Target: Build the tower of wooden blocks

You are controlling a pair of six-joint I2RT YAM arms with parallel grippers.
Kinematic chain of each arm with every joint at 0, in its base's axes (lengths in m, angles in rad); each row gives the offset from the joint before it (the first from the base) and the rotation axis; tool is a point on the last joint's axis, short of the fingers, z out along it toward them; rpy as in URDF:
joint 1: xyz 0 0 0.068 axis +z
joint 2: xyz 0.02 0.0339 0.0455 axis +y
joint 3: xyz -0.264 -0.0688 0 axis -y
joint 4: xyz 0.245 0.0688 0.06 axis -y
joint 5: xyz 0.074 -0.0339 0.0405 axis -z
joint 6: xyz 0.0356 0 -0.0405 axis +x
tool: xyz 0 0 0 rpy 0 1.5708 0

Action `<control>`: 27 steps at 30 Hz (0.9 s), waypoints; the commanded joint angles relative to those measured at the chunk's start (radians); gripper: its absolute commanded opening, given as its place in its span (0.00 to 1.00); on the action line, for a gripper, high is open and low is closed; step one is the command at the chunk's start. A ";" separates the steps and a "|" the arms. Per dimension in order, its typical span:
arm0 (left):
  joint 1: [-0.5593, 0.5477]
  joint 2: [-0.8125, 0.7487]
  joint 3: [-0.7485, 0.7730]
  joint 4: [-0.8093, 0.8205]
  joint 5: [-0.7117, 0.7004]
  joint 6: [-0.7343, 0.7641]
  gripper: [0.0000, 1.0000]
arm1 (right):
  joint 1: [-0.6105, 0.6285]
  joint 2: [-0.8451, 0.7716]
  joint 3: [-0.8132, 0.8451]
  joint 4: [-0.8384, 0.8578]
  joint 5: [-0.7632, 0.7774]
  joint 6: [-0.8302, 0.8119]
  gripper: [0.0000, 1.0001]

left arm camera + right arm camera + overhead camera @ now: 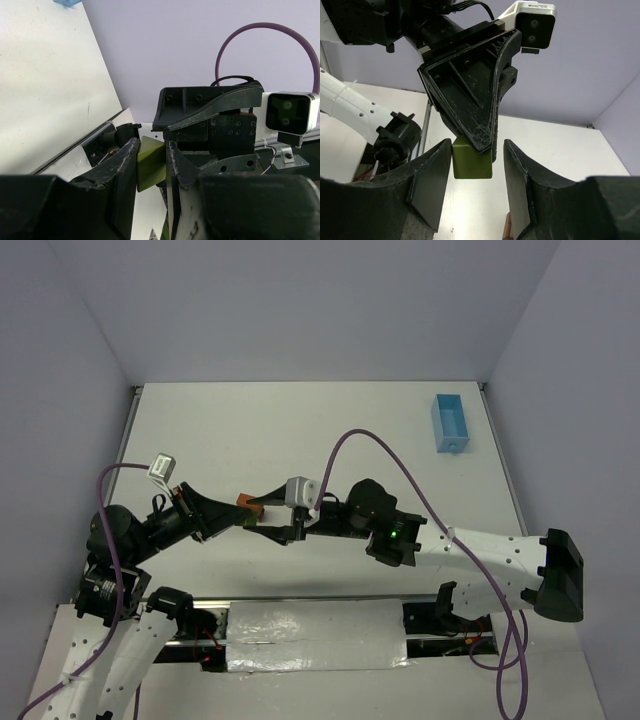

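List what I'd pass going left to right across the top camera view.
left wrist camera → wood block → right wrist camera → green light on the right arm → light-blue tray

The left arm (150, 525) extends rightward from its base, well above the desk. The left tool (246, 511) is clamped tight on a wood block (471, 161), pinched between both fingers. The right arm (480, 555) stretches leftward toward that block with its elbow bent. The right tool (264, 517) meets the left one tip to tip. Its jaws stand parted astride the block, one finger just beside it and the other across a clear gap.
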 commanded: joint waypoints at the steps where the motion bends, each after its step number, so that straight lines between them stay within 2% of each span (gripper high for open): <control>1: -0.004 0.005 0.003 0.056 0.013 0.006 0.00 | -0.008 0.000 0.007 0.034 -0.011 0.010 0.53; 3: -0.004 0.002 0.003 0.060 0.013 0.006 0.00 | -0.008 -0.001 0.003 0.041 -0.012 0.010 0.52; 6: -0.004 0.002 0.000 0.063 0.016 0.004 0.00 | -0.008 -0.004 0.006 0.040 -0.012 0.005 0.47; 8: -0.004 0.000 0.000 0.064 0.016 0.001 0.00 | -0.007 -0.001 0.017 0.028 -0.011 0.002 0.39; 11: -0.004 -0.001 0.000 0.066 0.016 0.001 0.00 | -0.008 0.002 0.018 0.025 -0.023 0.001 0.34; 12: -0.004 -0.001 0.002 0.066 0.016 0.001 0.00 | -0.007 0.004 0.017 0.026 -0.023 -0.001 0.28; 14: -0.004 -0.003 0.003 0.069 0.016 0.001 0.05 | -0.010 0.008 0.014 0.023 -0.035 -0.005 0.23; 15: -0.004 -0.003 0.005 0.069 0.015 0.001 0.12 | -0.008 0.007 0.011 0.029 -0.037 -0.007 0.16; 16: -0.004 -0.003 0.006 0.067 0.015 0.001 0.15 | -0.008 0.008 0.008 0.035 -0.041 -0.007 0.13; 20: -0.004 -0.004 0.015 0.053 0.001 0.015 0.30 | -0.008 -0.004 -0.014 0.067 -0.053 -0.005 0.09; 21: -0.004 -0.006 0.017 0.050 -0.005 0.016 0.40 | -0.007 -0.006 -0.017 0.070 -0.053 -0.002 0.09; 24: -0.004 -0.009 0.020 0.041 -0.017 0.019 0.55 | -0.008 -0.015 -0.023 0.081 -0.052 -0.002 0.08; 27: -0.004 -0.010 0.023 0.037 -0.023 0.021 0.65 | -0.013 -0.026 -0.037 0.094 -0.049 -0.001 0.07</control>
